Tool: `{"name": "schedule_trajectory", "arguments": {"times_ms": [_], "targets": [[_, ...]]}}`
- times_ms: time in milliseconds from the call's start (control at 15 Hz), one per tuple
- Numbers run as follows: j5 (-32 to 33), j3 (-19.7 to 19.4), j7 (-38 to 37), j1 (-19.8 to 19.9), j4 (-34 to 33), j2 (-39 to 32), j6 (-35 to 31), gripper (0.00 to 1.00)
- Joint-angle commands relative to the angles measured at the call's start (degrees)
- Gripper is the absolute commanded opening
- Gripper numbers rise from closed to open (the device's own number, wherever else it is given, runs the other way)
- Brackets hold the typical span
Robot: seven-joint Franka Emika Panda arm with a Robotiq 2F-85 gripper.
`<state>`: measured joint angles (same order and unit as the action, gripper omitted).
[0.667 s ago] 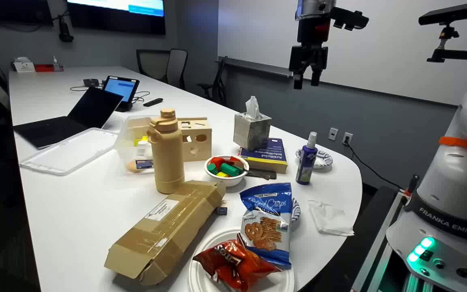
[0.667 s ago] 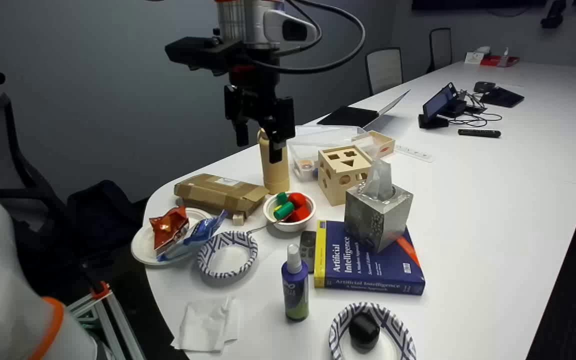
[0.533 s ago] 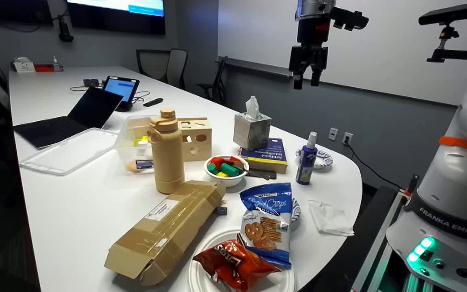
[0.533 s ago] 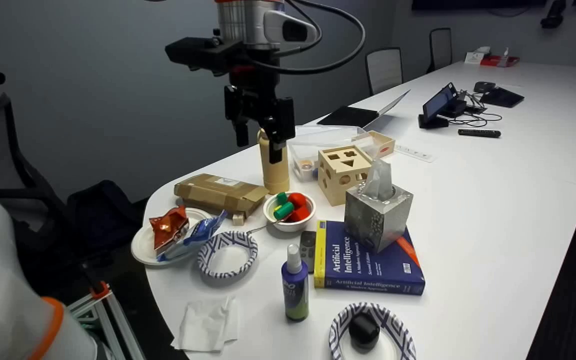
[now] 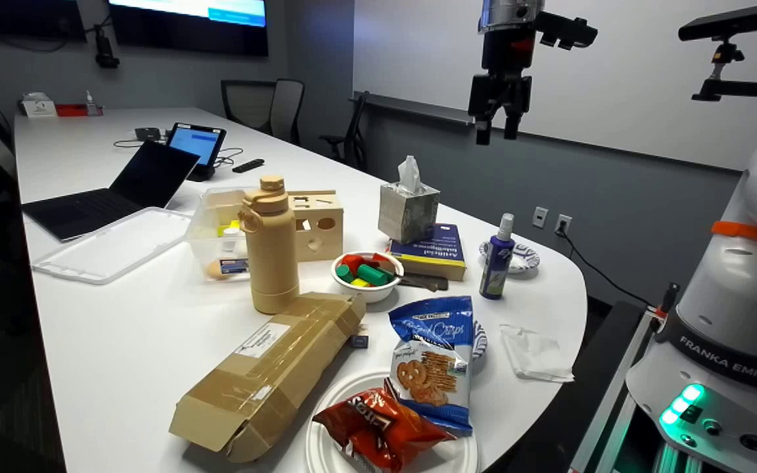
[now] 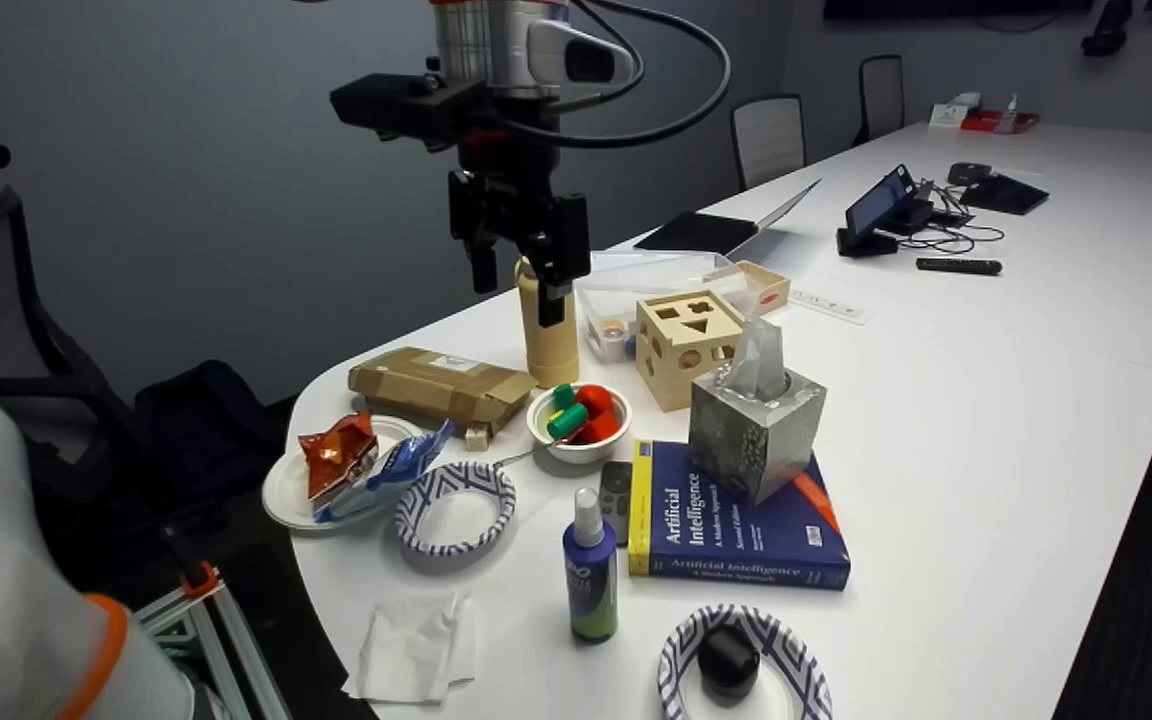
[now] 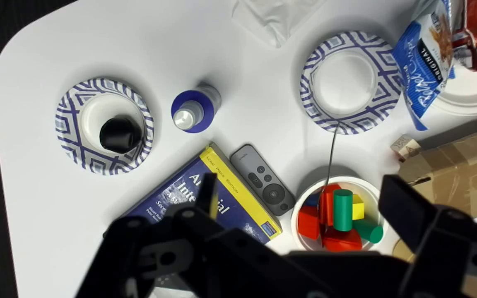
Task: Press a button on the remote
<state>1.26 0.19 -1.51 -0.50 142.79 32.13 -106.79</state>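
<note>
The remote (image 7: 262, 179) is a slim grey slab with dark round and oval buttons. It lies flat on the table between the book and the bowl of blocks. It shows in both exterior views, small and dark beside the book (image 5: 439, 283), and in one of them partly hidden behind the spray bottle (image 6: 616, 492). My gripper (image 7: 300, 181) is open and empty. It hangs well above the table in both exterior views (image 5: 497, 136) (image 6: 518, 297). In the wrist view the remote lies between the two fingers, nearer the left one. Nothing touches it from the gripper.
A thick blue book (image 7: 238, 182) bearing a tissue box (image 6: 756, 435) lies beside the remote. A white bowl (image 7: 297, 211) of blocks, with a thin metal utensil, adjoins its other end. A purple spray bottle (image 6: 591, 590) stands close by. A second, black remote (image 6: 958, 266) lies far down the table.
</note>
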Motion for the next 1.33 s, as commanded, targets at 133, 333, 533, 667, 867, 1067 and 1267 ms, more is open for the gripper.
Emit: {"name": "schedule_trajectory", "arguments": {"times_ms": [133, 333, 533, 667, 867, 1067, 1267], "targets": [[-0.1, 0.2, 0.1, 0.2, -0.1, 0.0, 0.1, 1.0], [-4.0, -1.5, -1.2, 0.5, -2.2, -3.9, -1.9, 1.0], [-12.4, -4.0, -0.9, -0.1, -5.5, -11.3, -9.2, 1.0], [-18.1, -4.8, -1.7, -0.1, -8.2, -16.8, -13.2, 1.0], [-23.1, -4.5, -6.0, 0.8, -11.6, -24.3, -19.8, 1.0], [-25.0, -3.8, -12.6, 1.5, -12.0, -29.3, -26.5, 1.0], [-25.2, -3.3, -20.7, 1.4, -9.6, -31.1, -32.7, 1.0]]}}
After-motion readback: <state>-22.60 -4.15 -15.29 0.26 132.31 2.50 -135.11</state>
